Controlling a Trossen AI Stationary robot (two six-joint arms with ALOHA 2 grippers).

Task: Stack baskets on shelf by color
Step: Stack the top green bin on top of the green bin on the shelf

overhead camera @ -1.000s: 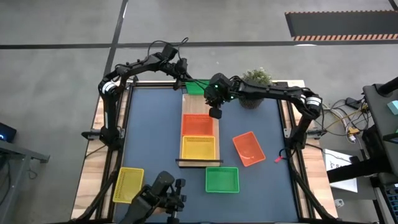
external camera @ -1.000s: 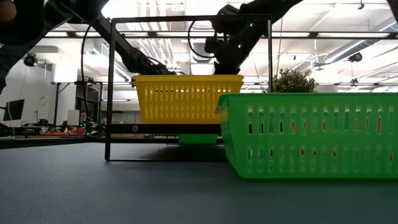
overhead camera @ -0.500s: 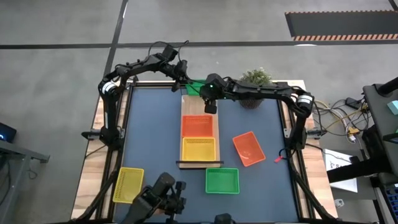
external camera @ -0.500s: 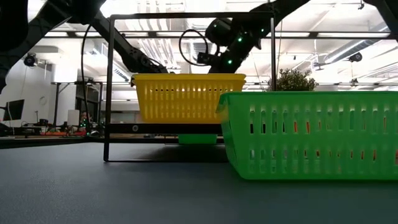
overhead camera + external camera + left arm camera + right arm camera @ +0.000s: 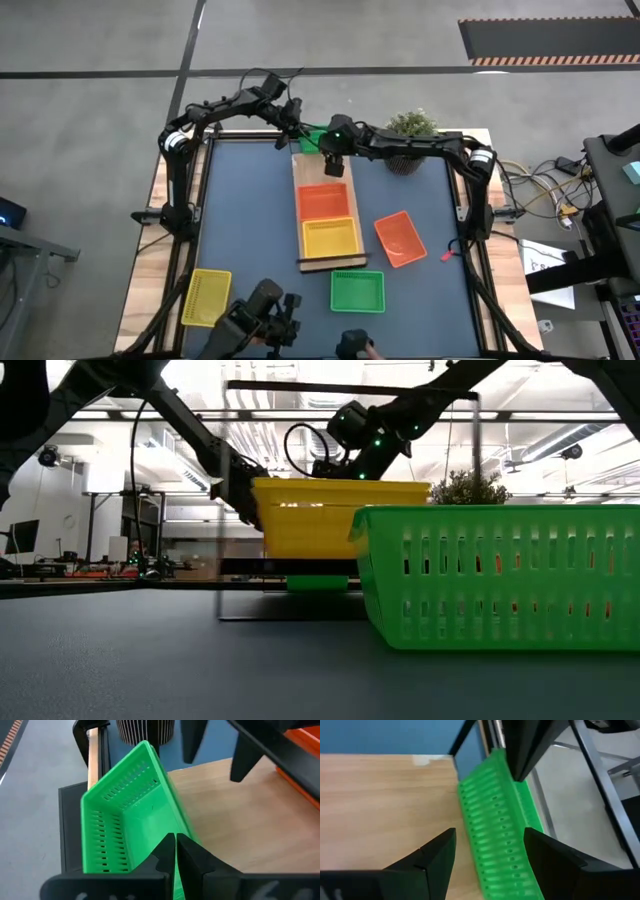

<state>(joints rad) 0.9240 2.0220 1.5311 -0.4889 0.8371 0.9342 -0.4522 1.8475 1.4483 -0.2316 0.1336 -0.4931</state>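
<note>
The shelf (image 5: 326,213) has slid and turned a little since a moment ago: its near end now sits farther toward the right arm's side, and from table height the yellow basket (image 5: 340,517) on it has shifted across, its wire frame showing farther over. The right gripper (image 5: 331,165), which was closed over the board a second back, has moved toward the far end and opened wide; its fingers (image 5: 432,857) straddle the wall of the green basket (image 5: 502,835) without clearly touching it. The left gripper (image 5: 290,133) is pinched shut on the rim of that same green basket (image 5: 127,820), holding it tilted at the far end of the shelf. From above I can see the red-orange basket (image 5: 325,201) and yellow basket on the board, plus loose ones on the table: another red-orange basket (image 5: 400,239), another green basket (image 5: 357,290), another yellow basket (image 5: 206,296). Only the wrist cameras show the tilt and the grip.
</note>
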